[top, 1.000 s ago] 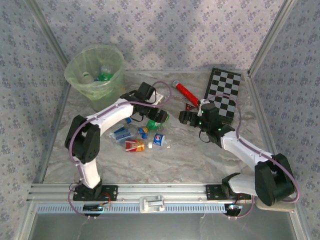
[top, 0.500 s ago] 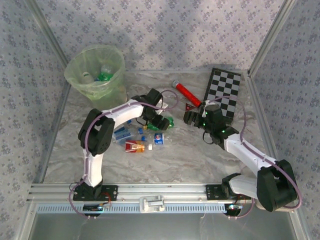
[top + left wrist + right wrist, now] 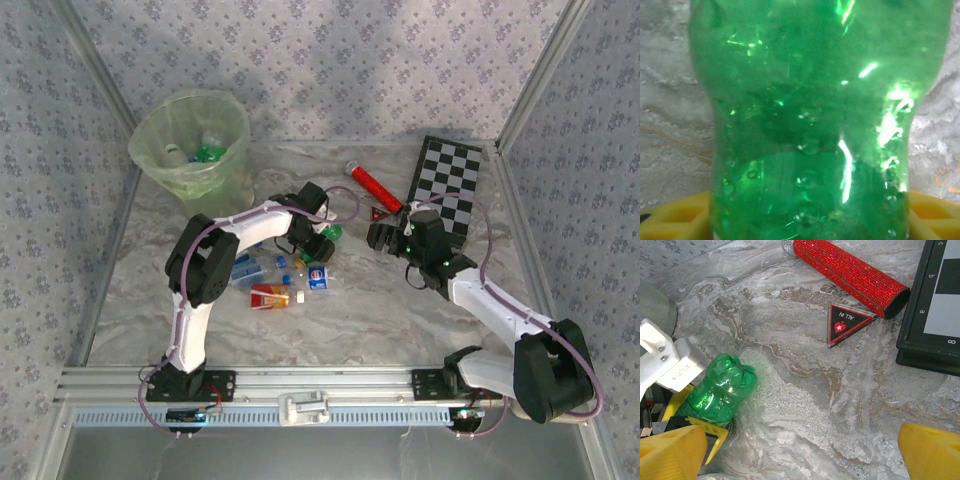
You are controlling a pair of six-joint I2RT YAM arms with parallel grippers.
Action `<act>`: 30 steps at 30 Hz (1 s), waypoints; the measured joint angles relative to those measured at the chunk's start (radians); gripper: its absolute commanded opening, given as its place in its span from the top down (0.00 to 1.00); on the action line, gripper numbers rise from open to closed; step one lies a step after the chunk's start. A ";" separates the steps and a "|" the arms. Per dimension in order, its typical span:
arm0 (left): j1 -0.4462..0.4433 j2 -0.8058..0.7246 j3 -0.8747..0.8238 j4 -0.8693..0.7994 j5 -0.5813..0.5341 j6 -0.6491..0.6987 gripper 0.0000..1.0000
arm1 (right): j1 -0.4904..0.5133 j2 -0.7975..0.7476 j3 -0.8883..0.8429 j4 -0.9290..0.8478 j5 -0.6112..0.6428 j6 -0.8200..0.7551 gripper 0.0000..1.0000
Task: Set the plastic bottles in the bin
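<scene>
Left gripper (image 3: 322,241), wider 1 second earlier, was still closing around the green bottle (image 3: 722,387); right gripper (image 3: 800,455) stayed spread; transfer to the bin (image 3: 190,190) could follow.

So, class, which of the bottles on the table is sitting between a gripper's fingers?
The all-green bottle, between the yellow fingers of the left gripper. The loose bottles beside it carry blue or red labels and lie untouched.

green bottle (image 3: 722,390), red cylinder (image 3: 850,272), triangular badge (image 3: 844,324), checkerboard (image 3: 935,310)
</scene>
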 measured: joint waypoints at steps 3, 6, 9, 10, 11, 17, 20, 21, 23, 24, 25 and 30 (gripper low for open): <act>0.000 0.000 0.000 0.016 -0.017 0.003 0.45 | 0.000 0.000 -0.002 0.000 -0.002 0.000 0.00; 0.000 -0.005 -0.001 0.033 -0.042 0.005 0.47 | 0.000 0.000 -0.002 0.000 -0.002 0.000 0.00; 0.000 -0.036 -0.008 0.056 -0.064 0.004 0.49 | 0.000 0.000 -0.002 0.001 -0.002 0.001 0.00; 0.000 -0.059 -0.016 0.064 -0.072 0.004 0.49 | 0.000 0.000 -0.002 0.002 -0.002 0.001 0.00; 0.000 -0.080 -0.022 0.069 -0.080 0.004 0.49 | 0.000 0.000 -0.002 0.003 -0.002 0.003 0.00; 0.000 -0.274 -0.046 0.119 -0.119 0.001 0.50 | 0.000 0.005 -0.013 0.039 -0.020 0.012 0.00; 0.003 -0.371 -0.047 0.152 -0.137 0.005 0.50 | 0.000 0.019 -0.013 0.059 -0.036 0.019 0.00; 0.007 -0.404 -0.047 0.163 -0.141 0.005 0.50 | 0.000 0.024 -0.013 0.066 -0.040 0.023 0.00; 0.017 -0.459 -0.047 0.182 -0.145 0.009 0.50 | 0.000 0.028 -0.016 0.077 -0.048 0.031 0.00; 0.028 -0.487 -0.047 0.191 -0.148 0.012 0.50 | 0.000 0.029 -0.018 0.082 -0.052 0.032 0.00; 0.042 -0.513 -0.047 0.200 -0.150 0.013 0.50 | 0.000 0.030 -0.019 0.085 -0.054 0.035 0.00; 0.153 -0.600 -0.031 0.202 -0.151 0.028 0.49 | 0.000 0.030 -0.019 0.092 -0.055 0.038 0.00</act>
